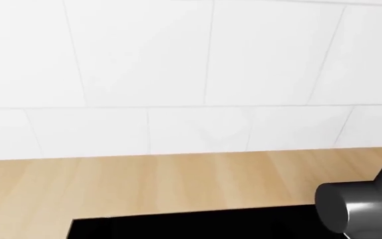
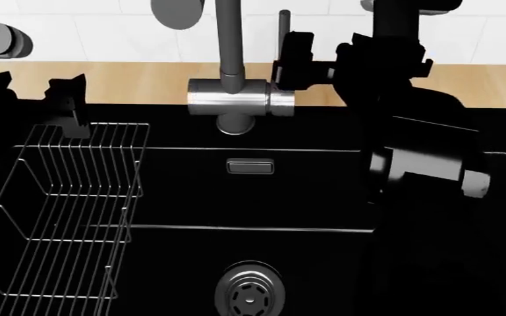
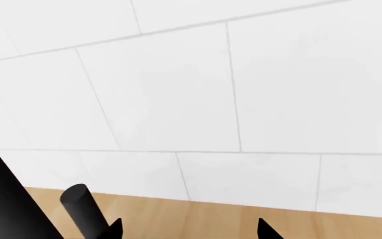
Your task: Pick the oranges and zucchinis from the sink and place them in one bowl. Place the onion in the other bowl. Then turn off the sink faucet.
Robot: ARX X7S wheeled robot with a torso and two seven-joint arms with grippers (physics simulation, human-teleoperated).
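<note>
Reaching one faucet (image 2: 240, 99) lever, right claw (image 2: 295, 59) spread wide, one empty sink (image 2: 323, 197).

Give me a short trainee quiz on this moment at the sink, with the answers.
1. True or false: an orange lies in the sink.
2. What stands in the left part of the sink? A) a wire rack B) a wooden bowl C) a frying pan
3. Fill in: the right hand is raised beside the faucet, closest to its thin upright ____.

Key: 1 false, no fruit shows in the basin. 2 A. 3 lever.
</note>
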